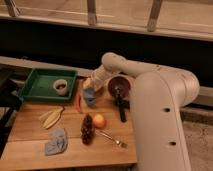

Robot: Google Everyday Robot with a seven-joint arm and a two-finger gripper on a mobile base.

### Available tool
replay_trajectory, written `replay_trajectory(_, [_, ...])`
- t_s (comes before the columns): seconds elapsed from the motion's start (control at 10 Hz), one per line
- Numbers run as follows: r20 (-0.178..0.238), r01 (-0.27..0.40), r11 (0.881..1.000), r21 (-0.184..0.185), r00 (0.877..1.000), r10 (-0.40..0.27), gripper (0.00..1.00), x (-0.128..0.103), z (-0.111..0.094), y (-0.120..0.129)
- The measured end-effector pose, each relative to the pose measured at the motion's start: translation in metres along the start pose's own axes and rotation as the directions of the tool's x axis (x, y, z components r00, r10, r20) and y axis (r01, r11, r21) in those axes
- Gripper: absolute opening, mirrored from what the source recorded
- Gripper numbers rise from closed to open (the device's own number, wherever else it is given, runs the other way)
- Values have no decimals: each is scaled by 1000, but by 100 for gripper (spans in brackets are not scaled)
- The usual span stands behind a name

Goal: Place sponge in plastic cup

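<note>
Claw [89,86] over blue plastic cup [90,96], grip state cannot tell, no legible writing, green tray [37,91] left.

The gripper [88,86] hangs over the plastic cup [90,96], tray [35,86] left, bowl [121,85] right.

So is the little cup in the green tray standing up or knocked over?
Standing up. The cup sits in the green tray with its round mouth facing upward. The pincer is off to its right, above a blue thing.

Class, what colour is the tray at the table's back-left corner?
Green. The tray shows in the camera view, left of the gripper.
</note>
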Motion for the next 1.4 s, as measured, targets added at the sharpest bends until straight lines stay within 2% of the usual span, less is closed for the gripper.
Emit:
replay_trajectory(0.3, [-2, -14, 1000, 9, 1000, 14, 34, -1, 3, -6])
replay_trajectory(0.4, [-4, -17, 1000, 12, 1000, 17, 48, -2, 3, -8])
replay_trajectory(0.6, [-2, -19, 1000, 15, 1000, 19, 62, -2, 4, -8])
replay_trajectory(0.8, [10, -23, 1000, 17, 1000, 23, 63, -5, -1, -10])
replay_trajectory(1.4, [9, -23, 1000, 18, 1000, 23, 63, -4, 0, -10])
